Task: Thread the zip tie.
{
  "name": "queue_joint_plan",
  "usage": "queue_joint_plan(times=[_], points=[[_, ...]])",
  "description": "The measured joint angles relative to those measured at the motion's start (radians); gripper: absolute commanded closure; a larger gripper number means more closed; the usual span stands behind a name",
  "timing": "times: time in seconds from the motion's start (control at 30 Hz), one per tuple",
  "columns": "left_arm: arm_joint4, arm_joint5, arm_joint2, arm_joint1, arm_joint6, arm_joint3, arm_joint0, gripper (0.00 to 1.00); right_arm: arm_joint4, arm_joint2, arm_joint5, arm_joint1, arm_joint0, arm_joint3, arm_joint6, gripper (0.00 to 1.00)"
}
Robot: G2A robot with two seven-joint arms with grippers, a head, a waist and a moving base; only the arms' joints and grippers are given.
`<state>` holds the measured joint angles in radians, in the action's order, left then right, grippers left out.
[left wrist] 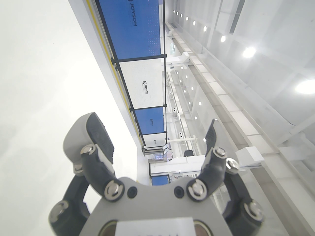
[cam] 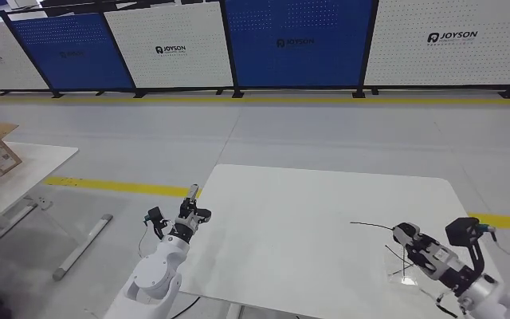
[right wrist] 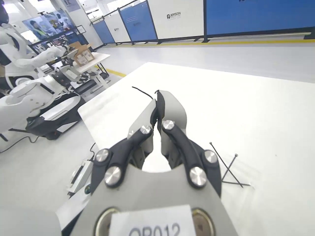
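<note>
Right gripper (right wrist: pixel 156 99) is seen closed, jaws pressed together on the zip tie (right wrist: pixel 142 92). The black strap is pinched at the very fingertips. Its free tail is seen jutting out past them, slightly curved, over the white table (right wrist: pixel 246 104).

In the top view the right gripper (cam: pixel 401 232) is placed near the table's (cam: pixel 303 239) right edge. The zip tie (cam: pixel 370 226) is pointed toward the table's middle.

Left gripper (left wrist: pixel 156 133) is seen wide open, nothing held between its pads (left wrist: pixel 101 133). It is placed at the table's left edge (cam: pixel 192 195), well apart from the tie.

Spare zip ties (right wrist: pixel 227 167) are noted lying crossed on the table just beside the right gripper (cam: pixel 396 257). Blue and white panels (cam: pixel 295 40) are seen standing beyond the floor's yellow line (cam: pixel 119 186).
</note>
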<state>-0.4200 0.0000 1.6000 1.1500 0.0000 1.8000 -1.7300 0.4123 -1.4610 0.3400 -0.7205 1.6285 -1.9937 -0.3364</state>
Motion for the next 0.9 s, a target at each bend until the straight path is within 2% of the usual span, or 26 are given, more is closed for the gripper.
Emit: queue_joint_plan(times=[0.17, 0.3, 0.6, 0.73, 0.8, 0.9], points=[[0.0, 0.0, 0.0, 0.0, 0.0, 0.0, 0.0, 0.0, -0.01, 0.111, 0.0, 0.029, -0.128, 0.013, -0.133, 1.0], [0.0, 0.0, 0.0, 0.0, 0.0, 0.0, 0.0, 0.0, -0.058, 0.207, 0.0, 0.041, -0.24, 0.065, -0.218, 1.0], [0.0, 0.0, 0.0, 0.0, 0.0, 0.0, 0.0, 0.0, -0.057, 0.207, -0.001, 0.041, -0.238, 0.065, -0.217, 1.0], [0.0, 0.004, -0.001, 0.0, 0.001, 0.0, 0.004, 0.0, 0.051, 0.225, -0.002, 0.031, -0.231, 0.046, -0.104, 1.0], [0.009, 0.031, -0.009, 0.001, 0.004, 0.006, 0.015, 0.0, 0.119, 0.249, 0.0, 0.027, -0.241, 0.048, -0.042, 1.0], [0.005, 0.117, -0.031, 0.002, -0.026, 0.047, 0.027, 0.0, 0.229, 0.314, 0.0, 0.021, -0.273, 0.059, 0.033, 1.0]])
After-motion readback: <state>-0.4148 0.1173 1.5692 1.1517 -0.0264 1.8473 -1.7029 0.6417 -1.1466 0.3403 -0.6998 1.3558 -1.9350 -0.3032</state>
